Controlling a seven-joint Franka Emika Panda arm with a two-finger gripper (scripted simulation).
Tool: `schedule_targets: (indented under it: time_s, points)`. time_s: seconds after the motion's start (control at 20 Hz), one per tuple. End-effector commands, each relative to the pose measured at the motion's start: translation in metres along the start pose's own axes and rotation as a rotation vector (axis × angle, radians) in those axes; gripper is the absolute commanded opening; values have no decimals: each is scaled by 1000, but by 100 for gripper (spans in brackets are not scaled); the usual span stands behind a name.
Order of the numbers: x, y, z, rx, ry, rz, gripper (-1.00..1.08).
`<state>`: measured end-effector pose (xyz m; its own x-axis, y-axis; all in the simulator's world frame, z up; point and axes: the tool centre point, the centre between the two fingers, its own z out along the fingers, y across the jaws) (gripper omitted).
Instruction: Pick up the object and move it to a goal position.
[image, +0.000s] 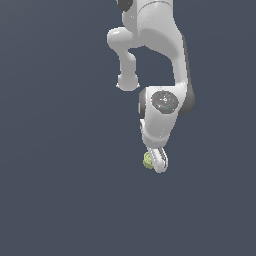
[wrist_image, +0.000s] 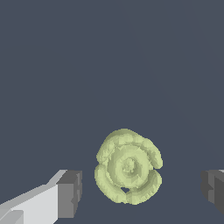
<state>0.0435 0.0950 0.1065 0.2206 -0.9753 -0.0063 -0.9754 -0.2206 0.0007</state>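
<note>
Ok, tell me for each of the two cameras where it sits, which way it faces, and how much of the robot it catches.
Exterior view: off the arm and apparently above it, looking down on the white arm, the gripper and the yellow-green object against a plain dark floor.
Wrist view: on the wrist, looking along the fingers at the object, which lies between them, untouched, jaws apart; of the robot only the two fingers show.
Shared: the object, the gripper and the floor.
</note>
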Motion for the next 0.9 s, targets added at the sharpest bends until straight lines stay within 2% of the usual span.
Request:
schedule_targets:
  time_s: [0.0, 0.4, 0.85]
  points:
    - [-2, -2, 2, 0, 2, 41, 100]
    - [-7, -4, 6, 1, 6, 109, 100]
    - [-7, -4, 17, 1, 6, 111, 100]
